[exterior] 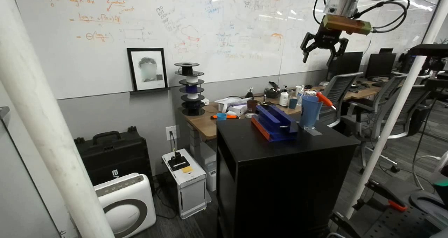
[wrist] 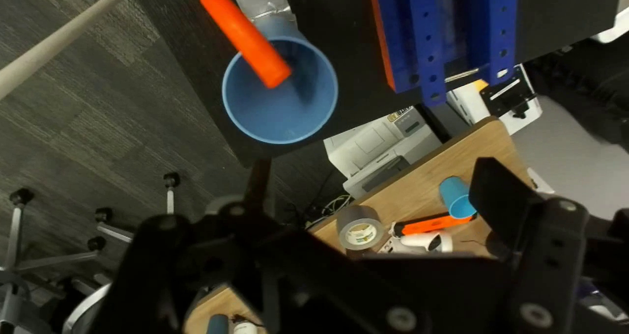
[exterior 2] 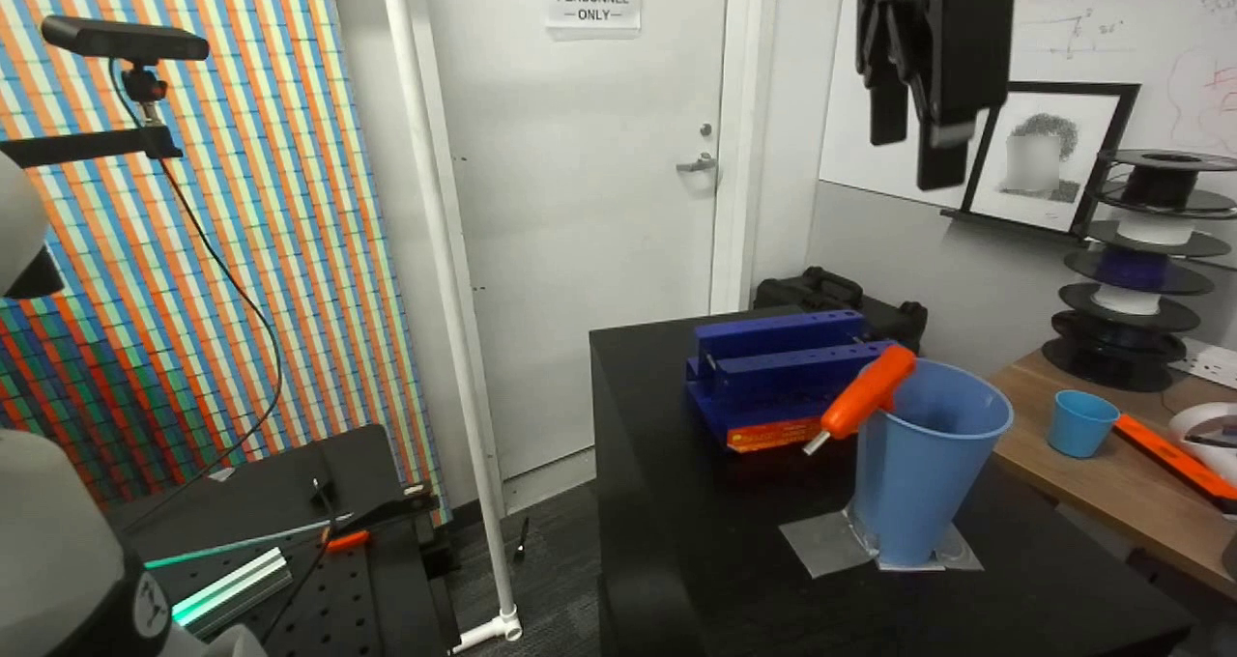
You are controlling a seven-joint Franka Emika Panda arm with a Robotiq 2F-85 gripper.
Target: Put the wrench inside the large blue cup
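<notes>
The large blue cup (exterior: 310,115) stands upright on top of a black cabinet; it also shows in an exterior view (exterior 2: 918,488) and in the wrist view (wrist: 275,120). The wrench (exterior: 324,99) has an orange handle and lies tilted across the cup's rim. In an exterior view the wrench (exterior 2: 868,394) has its metal tip outside the cup, pointing down. In the wrist view the wrench (wrist: 245,37) has its handle end over the cup's mouth. Whether a part reaches deeper inside is hidden. My gripper (exterior: 317,57) is open and empty, high above the cup; it also shows in an exterior view (exterior 2: 913,140) and the wrist view (wrist: 376,191).
A dark-blue boxy object (exterior 2: 788,377) with an orange base lies beside the cup on the black cabinet (exterior: 287,164). Grey tape (exterior 2: 821,544) lies at the cup's foot. A wooden desk behind holds a small cyan cup (wrist: 457,196) and a tape roll (wrist: 360,228). A white post (exterior: 395,101) stands nearby.
</notes>
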